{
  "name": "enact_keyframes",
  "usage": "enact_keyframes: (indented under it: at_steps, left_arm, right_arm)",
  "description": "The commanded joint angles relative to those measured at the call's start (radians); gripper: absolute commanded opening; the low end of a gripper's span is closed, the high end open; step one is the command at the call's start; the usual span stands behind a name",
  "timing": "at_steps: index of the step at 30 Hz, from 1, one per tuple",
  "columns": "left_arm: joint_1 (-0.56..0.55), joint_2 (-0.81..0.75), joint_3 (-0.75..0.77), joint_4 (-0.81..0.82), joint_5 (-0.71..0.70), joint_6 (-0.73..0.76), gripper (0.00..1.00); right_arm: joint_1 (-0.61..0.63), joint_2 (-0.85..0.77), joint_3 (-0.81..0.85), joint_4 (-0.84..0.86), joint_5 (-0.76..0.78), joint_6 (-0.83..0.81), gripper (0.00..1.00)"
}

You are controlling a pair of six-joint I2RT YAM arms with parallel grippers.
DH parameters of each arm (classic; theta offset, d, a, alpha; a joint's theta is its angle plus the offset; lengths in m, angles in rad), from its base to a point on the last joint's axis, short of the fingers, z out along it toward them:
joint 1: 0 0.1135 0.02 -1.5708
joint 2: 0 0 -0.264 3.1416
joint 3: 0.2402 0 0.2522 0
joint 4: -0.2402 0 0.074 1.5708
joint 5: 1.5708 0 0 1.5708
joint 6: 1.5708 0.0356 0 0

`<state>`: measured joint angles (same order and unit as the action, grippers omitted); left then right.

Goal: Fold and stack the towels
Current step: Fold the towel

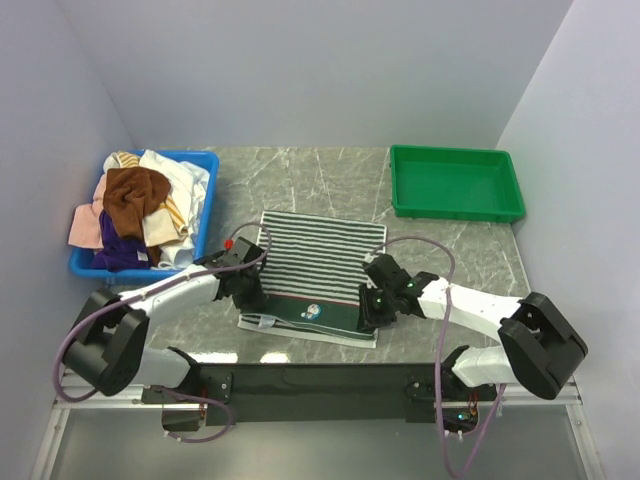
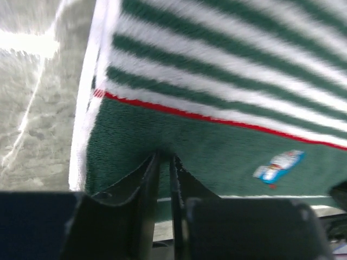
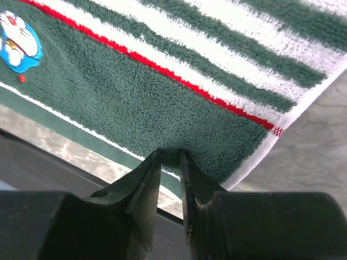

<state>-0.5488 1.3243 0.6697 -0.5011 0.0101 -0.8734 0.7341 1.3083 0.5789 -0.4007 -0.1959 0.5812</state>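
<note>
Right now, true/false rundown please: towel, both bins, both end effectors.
1. The striped towel lies spread on the table. True.
2. The green tray holds folded towels. False: nothing shows in it.
3. The left end effector and the right end effector are each at the towel's dark green near hem. True.
4. The blue bin sits on the right arm's side. False: it is on the left arm's side, with loose towels heaped in it.
</note>
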Motion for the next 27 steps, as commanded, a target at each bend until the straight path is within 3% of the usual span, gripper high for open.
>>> enact_keyframes:
  at_steps: [1, 7, 14, 17, 20, 23, 27]
  left_arm:
    - [-0.003, 0.041, -0.036, -0.016, 0.048, 0.022, 0.18]
    - [-0.002, 0.053, -0.111, -0.024, 0.059, -0.016, 0.16]
    - [-0.002, -0.077, -0.130, -0.040, 0.056, -0.071, 0.22]
    - [-0.005, -0.178, -0.134, -0.039, 0.076, -0.096, 0.32]
    - [-0.005, -0.250, -0.069, -0.059, 0.010, -0.101, 0.48]
    - [-0.005, -0.241, 0.043, -0.008, -0.065, -0.092, 0.57]
    - [0.022, -0.119, 0.200, 0.134, -0.137, -0.062, 0.72]
  right_arm:
    - [-0.051, -0.024, -0.062, 0.017, -0.065, 0.058, 0.28]
    - [-0.150, -0.046, -0.145, 0.011, -0.091, 0.075, 0.28]
    - [-0.245, -0.058, -0.099, -0.001, -0.016, 0.060, 0.28]
    - [-0.248, -0.134, -0.065, 0.026, 0.010, 0.052, 0.28]
    - [-0.246, -0.196, -0.022, 0.072, 0.032, 0.043, 0.29]
    - [-0.254, -0.201, 0.068, 0.198, 0.068, 0.046, 0.39]
    - [-0.297, -0.042, 0.203, 0.368, 0.107, 0.081, 0.52]
